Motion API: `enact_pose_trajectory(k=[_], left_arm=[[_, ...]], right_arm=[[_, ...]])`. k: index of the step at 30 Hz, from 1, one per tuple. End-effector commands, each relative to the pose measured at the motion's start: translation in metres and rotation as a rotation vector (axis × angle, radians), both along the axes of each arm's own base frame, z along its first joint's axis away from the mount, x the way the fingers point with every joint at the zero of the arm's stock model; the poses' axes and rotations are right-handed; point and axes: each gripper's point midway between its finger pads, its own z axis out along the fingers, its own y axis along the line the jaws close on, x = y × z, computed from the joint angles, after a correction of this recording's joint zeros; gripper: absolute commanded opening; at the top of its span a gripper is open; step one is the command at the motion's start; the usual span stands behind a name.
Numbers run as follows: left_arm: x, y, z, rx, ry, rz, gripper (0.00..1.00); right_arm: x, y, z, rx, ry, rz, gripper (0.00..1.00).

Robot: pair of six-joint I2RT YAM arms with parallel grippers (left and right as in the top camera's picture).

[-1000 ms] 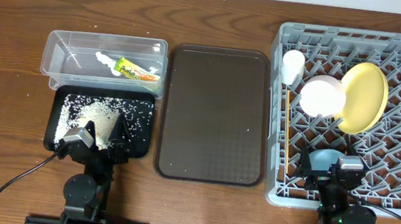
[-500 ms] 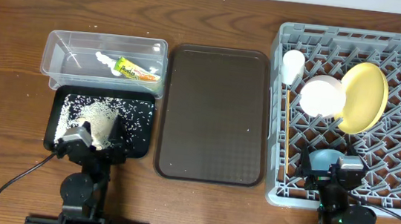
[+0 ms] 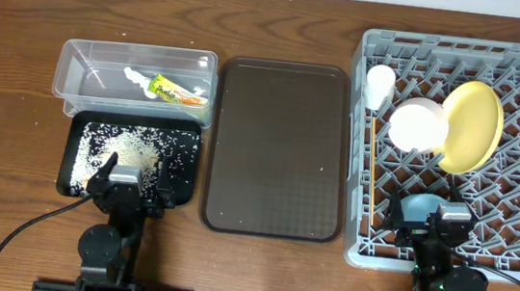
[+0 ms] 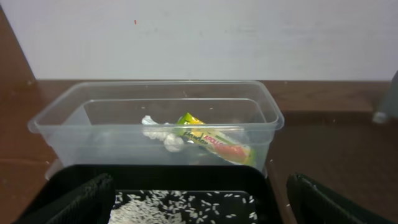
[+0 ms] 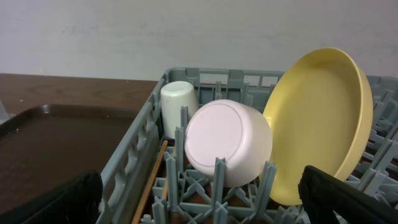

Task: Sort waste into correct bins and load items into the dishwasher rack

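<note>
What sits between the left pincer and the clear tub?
The black tub, with loose rice grains in it, lies between the left pincer and the clear tub. Clearest in the left wrist view.

2 black arms, the left arm (image 3: 104,245) and the right arm (image 3: 445,289), have rounded joint housings, a grey block at each wrist and 1 thin black cable apiece. The fingers of the left hand (image 4: 200,208) and right hand (image 5: 199,202) are matte black and blunt-edged.
</note>
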Motion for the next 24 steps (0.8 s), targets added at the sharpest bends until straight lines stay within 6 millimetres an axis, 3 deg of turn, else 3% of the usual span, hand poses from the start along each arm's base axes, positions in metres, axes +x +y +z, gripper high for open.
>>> enact_pose_trajectory(k=[1,24], left_arm=[[-0.001,-0.002,-0.015,0.083,0.043,-0.022,0.91],[-0.001,-0.014,-0.015,0.083,0.041,-0.072,0.9]], right_arm=[[0.0,-0.005,0.0,0.013,0.0,-0.026,0.99],[0.0,-0.006,0.0,0.013,0.0,-0.026,0.99]])
